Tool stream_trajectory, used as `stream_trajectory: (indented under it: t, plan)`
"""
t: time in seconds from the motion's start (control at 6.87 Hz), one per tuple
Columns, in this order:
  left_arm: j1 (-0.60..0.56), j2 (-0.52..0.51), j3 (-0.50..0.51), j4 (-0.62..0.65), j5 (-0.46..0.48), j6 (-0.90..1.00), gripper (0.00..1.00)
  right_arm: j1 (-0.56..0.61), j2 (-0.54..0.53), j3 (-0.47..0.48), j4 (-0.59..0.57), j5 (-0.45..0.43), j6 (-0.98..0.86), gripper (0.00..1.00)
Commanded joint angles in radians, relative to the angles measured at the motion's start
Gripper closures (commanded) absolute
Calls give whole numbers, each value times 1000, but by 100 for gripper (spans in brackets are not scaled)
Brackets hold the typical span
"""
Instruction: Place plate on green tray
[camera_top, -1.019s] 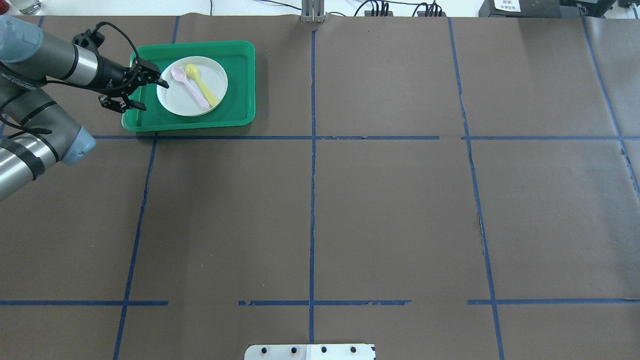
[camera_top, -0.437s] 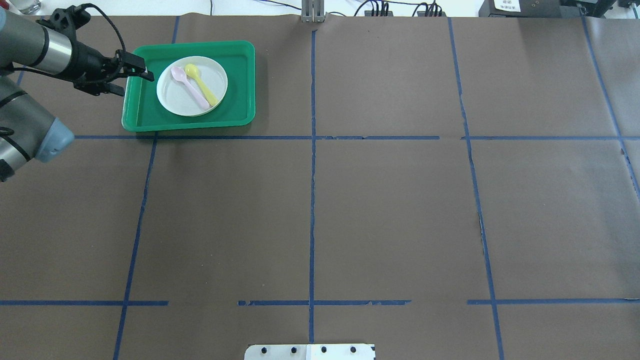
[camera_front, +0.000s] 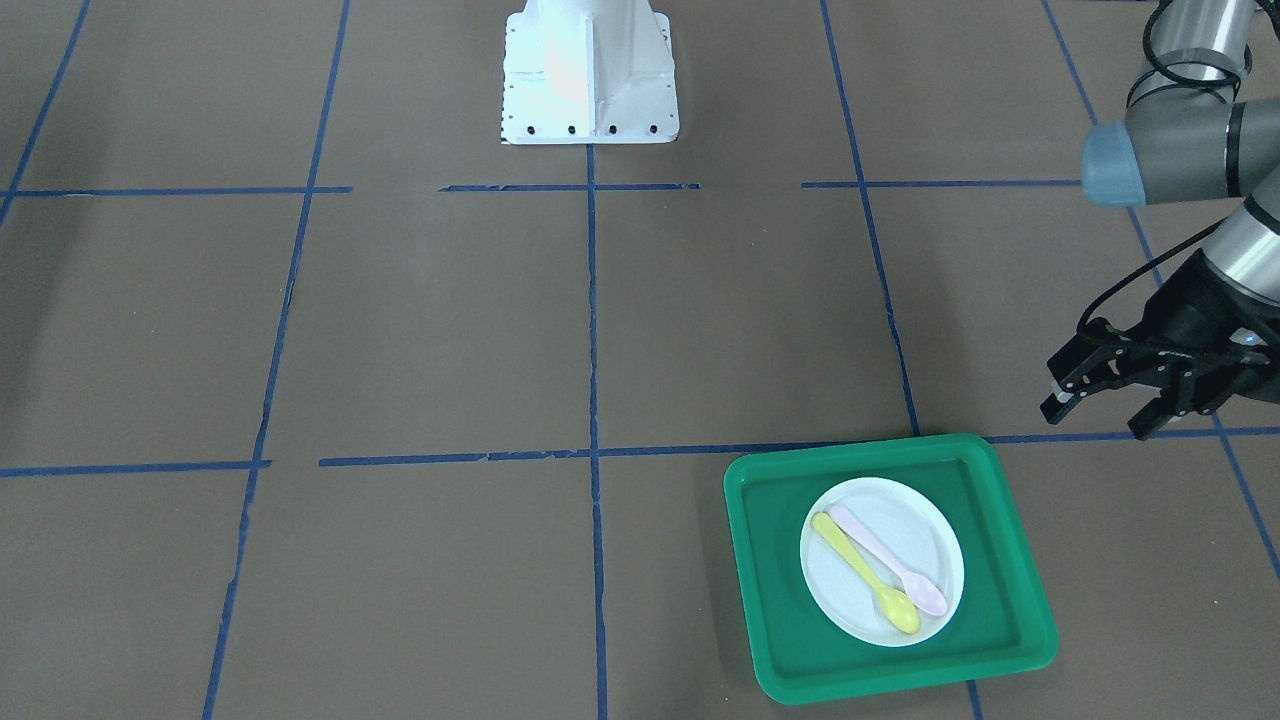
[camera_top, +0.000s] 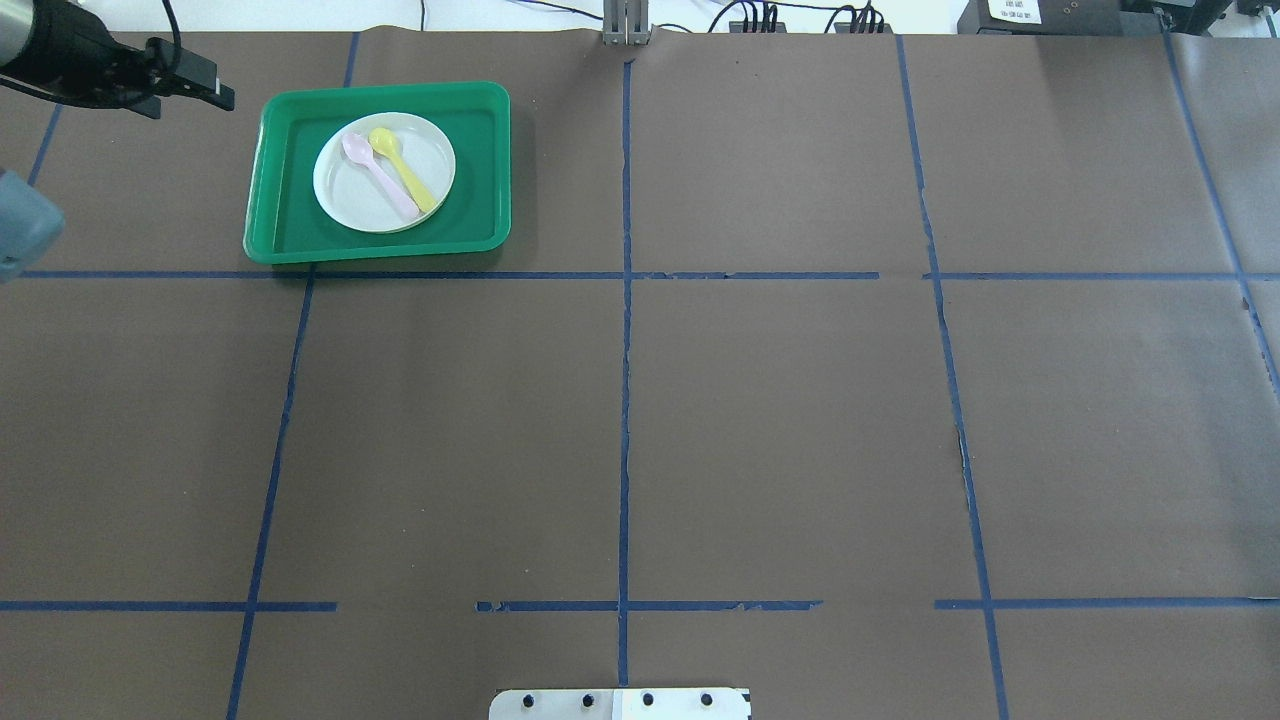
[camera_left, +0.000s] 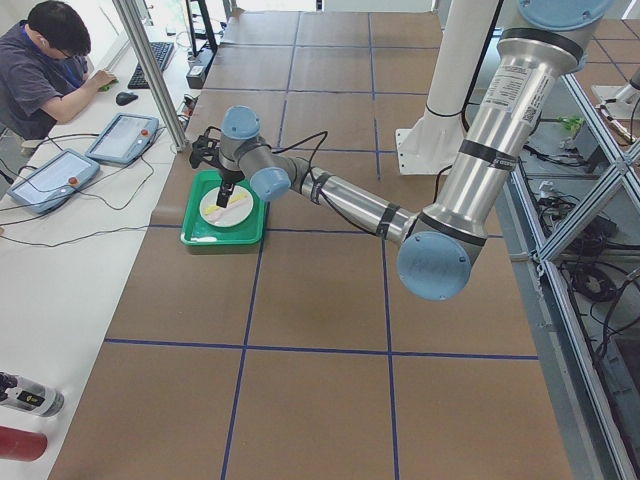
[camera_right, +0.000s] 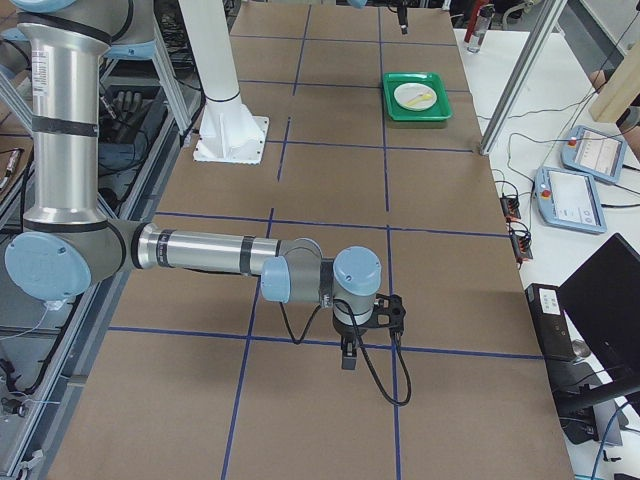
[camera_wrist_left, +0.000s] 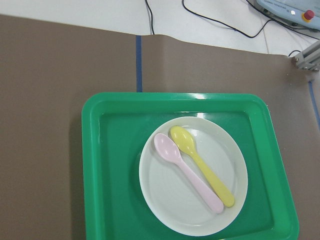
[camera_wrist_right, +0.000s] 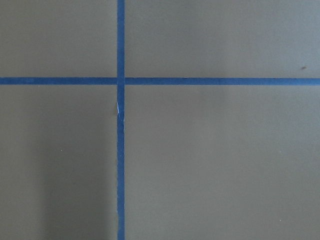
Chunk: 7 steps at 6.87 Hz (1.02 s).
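R claw (camera_right: 348, 355) open and empty.

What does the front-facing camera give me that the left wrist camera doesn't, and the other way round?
Front-facing only: the left gripper, open and empty, off to the side of the green tray, and the robot's base. Left wrist only: a black cable on the white surface beyond the brown cover. Both: the plate in the tray, holding a pink spoon and a yellow spoon.
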Motion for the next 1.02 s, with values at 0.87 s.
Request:
stream_trajectory:
  t: [0.87]
  plan:
    - [-254,366,-33,395,-126,586,0,0,0,0,0,0,0,0]
